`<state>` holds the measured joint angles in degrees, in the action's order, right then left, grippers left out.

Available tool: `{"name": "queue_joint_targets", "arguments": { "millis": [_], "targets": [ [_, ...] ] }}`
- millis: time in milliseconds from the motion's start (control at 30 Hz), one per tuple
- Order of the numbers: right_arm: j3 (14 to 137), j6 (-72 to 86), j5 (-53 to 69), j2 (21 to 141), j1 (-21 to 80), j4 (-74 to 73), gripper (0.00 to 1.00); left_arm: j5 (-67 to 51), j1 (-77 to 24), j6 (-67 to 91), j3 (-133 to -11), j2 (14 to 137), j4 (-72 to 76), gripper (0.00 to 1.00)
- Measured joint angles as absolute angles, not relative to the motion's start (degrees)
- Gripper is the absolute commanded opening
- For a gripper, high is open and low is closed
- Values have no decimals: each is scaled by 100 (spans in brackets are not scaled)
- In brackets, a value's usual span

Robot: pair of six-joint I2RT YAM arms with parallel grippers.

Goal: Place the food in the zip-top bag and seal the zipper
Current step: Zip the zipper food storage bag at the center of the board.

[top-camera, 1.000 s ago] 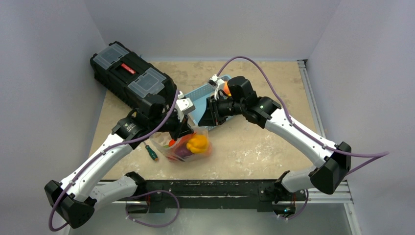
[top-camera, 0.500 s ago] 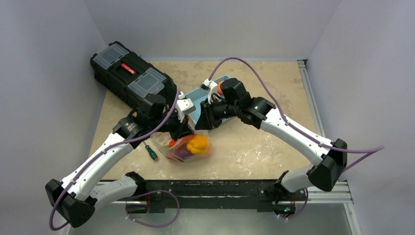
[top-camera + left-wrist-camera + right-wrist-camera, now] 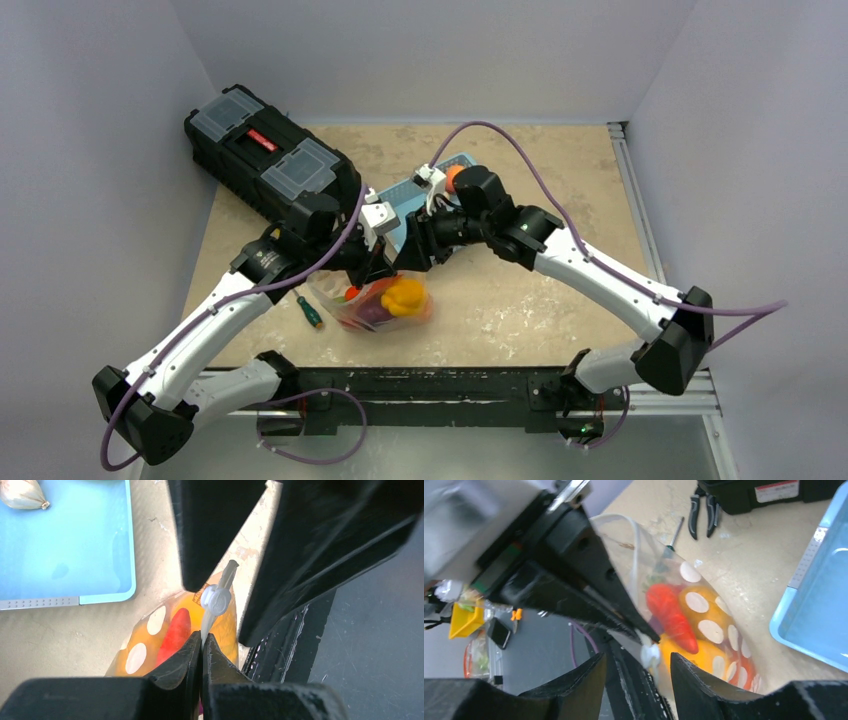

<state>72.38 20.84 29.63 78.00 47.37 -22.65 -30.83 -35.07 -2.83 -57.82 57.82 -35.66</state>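
The zip-top bag (image 3: 385,303) lies near the table's front and holds the food: a yellow fruit (image 3: 405,295), a red pepper (image 3: 671,612) and an orange piece with white dots (image 3: 709,615). My left gripper (image 3: 372,268) is shut on the zipper strip (image 3: 206,625) at the bag's mouth and holds it up, just below the white slider (image 3: 216,600). My right gripper (image 3: 408,255) is open. Its fingers stand on either side of the slider (image 3: 650,655) without touching it. My left gripper's fingers (image 3: 574,580) fill the left of the right wrist view.
The light blue basket (image 3: 415,195) sits behind the bag, with a garlic bulb (image 3: 22,494) in it and something orange (image 3: 455,177) at its far end. A black toolbox (image 3: 265,160) is at the back left. A green-handled screwdriver (image 3: 310,312) and pliers (image 3: 704,510) lie left of the bag.
My right arm has moved only slightly at the bag's mouth, next to my left gripper. The left arm and the bag have stayed put.
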Motion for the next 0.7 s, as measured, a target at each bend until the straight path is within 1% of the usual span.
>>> {"name": "queue_joint_targets", "arguments": {
  "millis": [67,167,200,300,400,433,600,633,700],
  "targets": [
    [7037,2093,3103,7581,4711,-2104,46,-3085,-3507,-285,-5782,5782,-3564,0],
    [6853,2088,3223,7341,4711,-1883,28,-3089,-3507,-285,-5782,5782,-3559,0],
    [6814,2086,3238,7301,4711,-1833,26,-3098,-3507,-285,-5782,5782,-3548,0],
    [6729,2082,3267,7273,4683,-1747,25,-3120,-3507,-285,-5782,5782,-3540,0],
    [6694,2053,3267,7279,4641,-1717,31,-3120,-3507,-285,-5782,5782,-3540,0],
    [6694,2027,3264,7286,4639,-1712,32,-3120,-3507,-285,-5782,5782,-3542,0],
    [6801,1876,3194,7419,4644,-1800,31,-3120,-3507,-285,-5782,5782,-3535,0],
    [6873,1859,3129,7467,4644,-1890,30,-3120,-3507,-285,-5782,5782,-3533,0],
    [7037,1811,3020,7568,4644,-2036,20,-3120,-3507,-285,-5782,5782,-3531,0]
  ]
}}
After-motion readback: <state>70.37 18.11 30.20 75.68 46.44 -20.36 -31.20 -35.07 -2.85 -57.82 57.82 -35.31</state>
